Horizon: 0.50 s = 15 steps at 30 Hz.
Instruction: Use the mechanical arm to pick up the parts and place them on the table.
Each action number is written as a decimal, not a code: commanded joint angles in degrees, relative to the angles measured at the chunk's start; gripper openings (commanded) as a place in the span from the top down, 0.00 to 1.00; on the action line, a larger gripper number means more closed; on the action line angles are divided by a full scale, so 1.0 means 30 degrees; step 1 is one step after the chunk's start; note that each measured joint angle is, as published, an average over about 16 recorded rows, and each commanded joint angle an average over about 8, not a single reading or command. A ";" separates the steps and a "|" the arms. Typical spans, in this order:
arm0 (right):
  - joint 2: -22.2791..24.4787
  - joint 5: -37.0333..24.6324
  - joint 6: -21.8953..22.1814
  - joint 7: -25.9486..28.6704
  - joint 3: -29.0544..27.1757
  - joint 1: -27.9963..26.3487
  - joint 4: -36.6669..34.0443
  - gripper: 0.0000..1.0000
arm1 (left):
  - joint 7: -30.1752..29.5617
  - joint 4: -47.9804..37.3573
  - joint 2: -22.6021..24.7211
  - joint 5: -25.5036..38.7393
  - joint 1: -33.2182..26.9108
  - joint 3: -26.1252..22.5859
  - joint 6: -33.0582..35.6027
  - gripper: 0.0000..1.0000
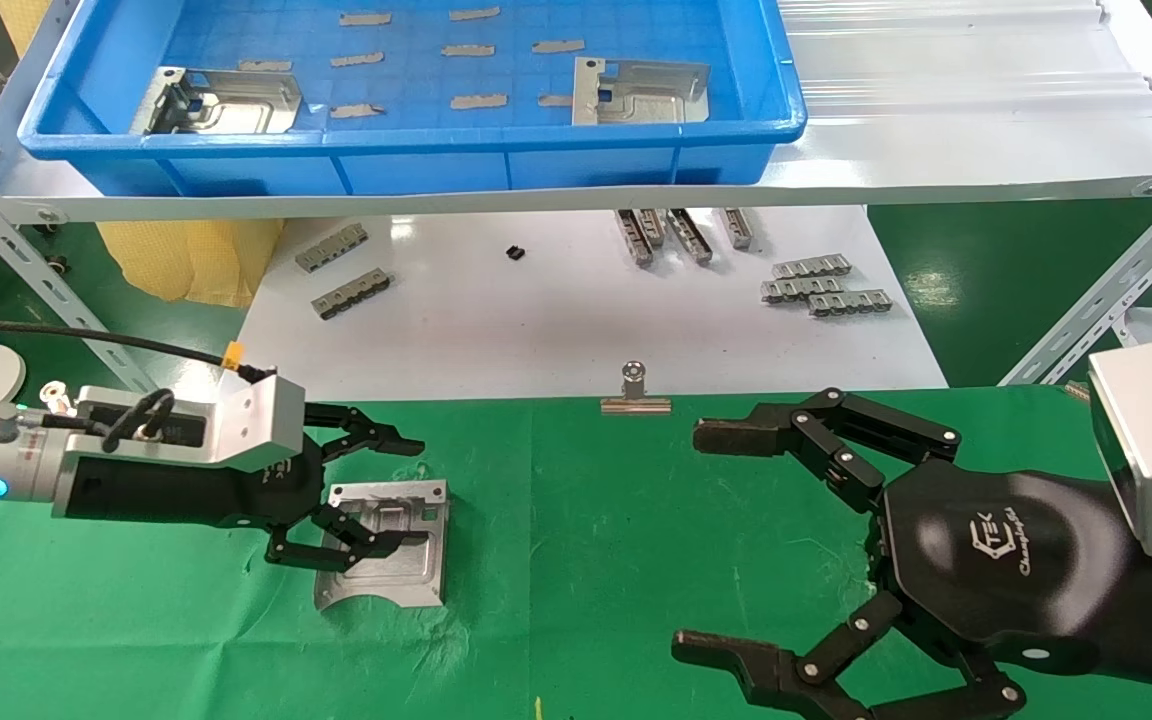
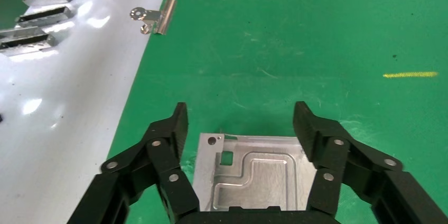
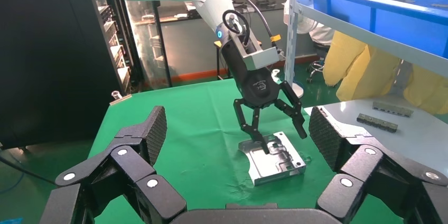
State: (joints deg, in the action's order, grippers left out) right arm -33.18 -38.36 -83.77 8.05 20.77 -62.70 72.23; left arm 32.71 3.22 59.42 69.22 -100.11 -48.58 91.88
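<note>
Here a silver part (image 1: 386, 543) is lying flat on the green tabletop (image 1: 576, 560), directly under the left hand (image 1: 361, 495), whose fingers are standing wide, one above the plate and one off its back edge, holding nothing. In the left wrist view the part (image 2: 253, 174) is sitting between the two spread fingers (image 2: 169, 139), its embossed channel running roughly along the hand's reach. The left arm is clearly the nearer one; the right hand (image 1: 736, 545) is hovering well apart to the right, also spread wide and empty. Two more parts (image 1: 636, 92) are waiting in the blue tray (image 1: 416, 150) on the shelf above. Around the placed plate the cloth is offering open room on all sides, so lifting straight up looks safe; the binder clip (image 1: 635, 392) at the cloth's edge is lying well clear.
</note>
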 commanded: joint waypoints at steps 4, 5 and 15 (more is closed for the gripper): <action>0.0000 0.0001 0.0000 0.0000 0.0000 0.0000 0.0000 0.00 | 0.0057 0.0114 -0.0034 -0.0051 0.0034 0.0025 -0.0030 0.00; 0.0000 0.0001 0.0000 0.0000 0.0000 0.0000 0.0000 0.00 | 0.0021 0.0208 -0.0063 -0.0076 0.0075 0.0058 -0.0044 0.00; 0.0000 0.0002 -0.0001 -0.0002 0.0001 -0.0001 -0.0004 0.00 | -0.1893 0.3295 -0.1135 -0.1267 0.1768 0.1484 -0.0315 0.00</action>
State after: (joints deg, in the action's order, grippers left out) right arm -33.18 -38.35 -83.77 8.05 20.78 -62.70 72.22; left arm 27.01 13.12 56.01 65.41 -94.79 -44.12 90.94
